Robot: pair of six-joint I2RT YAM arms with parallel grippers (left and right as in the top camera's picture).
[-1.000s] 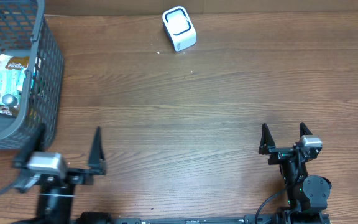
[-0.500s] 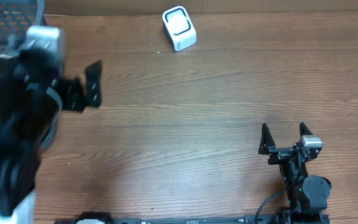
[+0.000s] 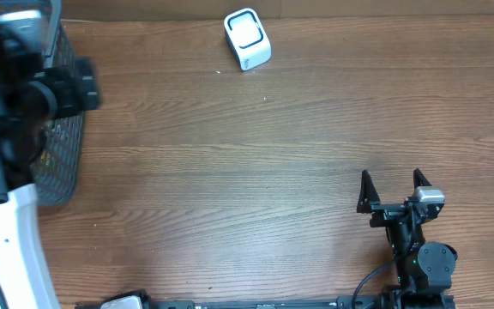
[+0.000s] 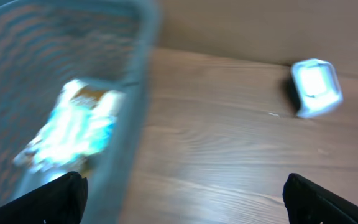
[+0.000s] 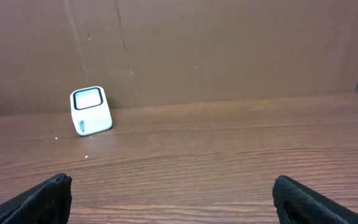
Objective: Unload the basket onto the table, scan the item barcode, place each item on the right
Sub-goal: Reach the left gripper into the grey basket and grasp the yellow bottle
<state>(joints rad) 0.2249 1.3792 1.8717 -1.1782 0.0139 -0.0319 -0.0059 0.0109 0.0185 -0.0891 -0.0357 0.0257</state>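
The item, a pale blue and white snack packet [image 4: 73, 130], lies inside the grey mesh basket [image 4: 138, 81] and is blurred in the left wrist view. In the overhead view my left arm covers it. My left gripper [image 4: 182, 202] hovers open and empty near the basket's right wall, with the packet ahead and to its left. The white barcode scanner [image 3: 247, 39] stands at the table's far edge, also visible as the scanner [image 5: 91, 111] in the right wrist view. My right gripper [image 3: 393, 190] rests open and empty at the front right, pointing toward the back.
The basket [image 3: 63, 163] fills the far left corner of the wooden table [image 3: 256, 146], and its tall walls surround the packet. A brown cardboard wall [image 5: 229, 50] runs behind the table's far edge.
My left arm has moved from the front left of the table and swung back over the basket. Its jaws stayed open. The right arm has not moved.
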